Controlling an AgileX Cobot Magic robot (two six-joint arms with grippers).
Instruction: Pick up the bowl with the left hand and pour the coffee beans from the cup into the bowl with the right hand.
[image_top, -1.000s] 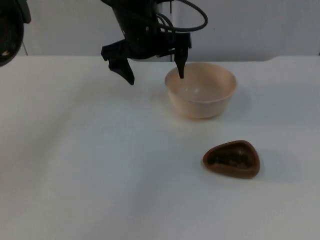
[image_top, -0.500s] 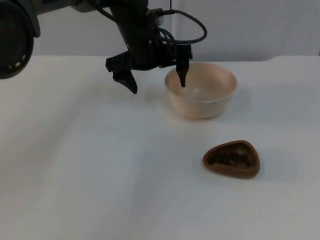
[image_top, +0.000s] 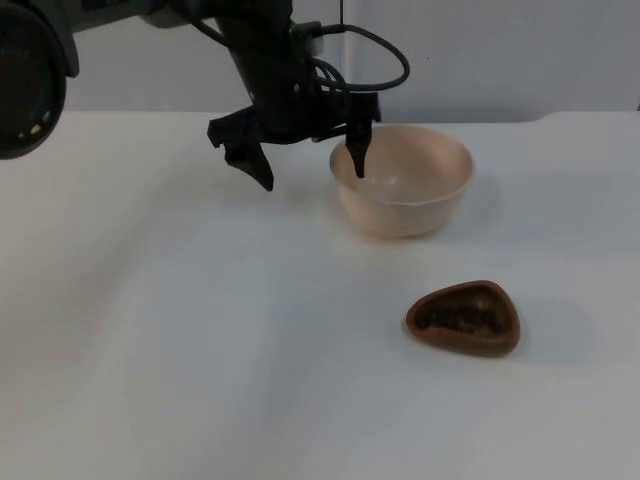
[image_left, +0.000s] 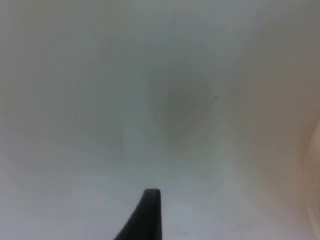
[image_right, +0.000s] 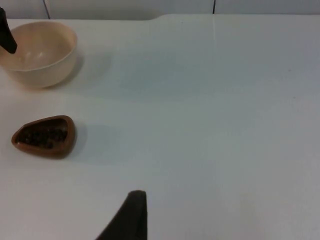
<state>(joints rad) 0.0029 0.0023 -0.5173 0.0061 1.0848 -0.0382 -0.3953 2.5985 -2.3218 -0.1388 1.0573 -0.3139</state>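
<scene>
Left hand (image_top: 308, 158) sits at upper centre of the top view, spread wide and holding nothing. 1 finger (image_top: 357, 155) hangs just inside the near-left rim of the bowl (image_top: 402, 180); the other finger is outside, over bare counter (image_top: 180, 330) to the left. The bowl wall stands between the 2, not yet pinched.

The bowl, pale peach with a round deep wall, rests upright on the counter at upper centre-right of the top view. The inside looks empty.

The cup (image_top: 463, 318), brown and rounded-triangular, lies lower right of centre, well apart from the bowl, with dark coffee beans (image_top: 458, 318) inside. In the right wrist view the cup (image_right: 44, 136) sits below the bowl (image_right: 38, 53).

Right hand waits off to the side; its fingers stand wide open.

Handling, as a judgement: the bowl looks rigid, smooth and light, probably plastic or glazed ware, so a rim pinch may slip or let it tilt. Take the wall at the left rim, finger well down inside. The cup is low and wide; grip across its narrower span and keep it level so the beans stay in.
</scene>
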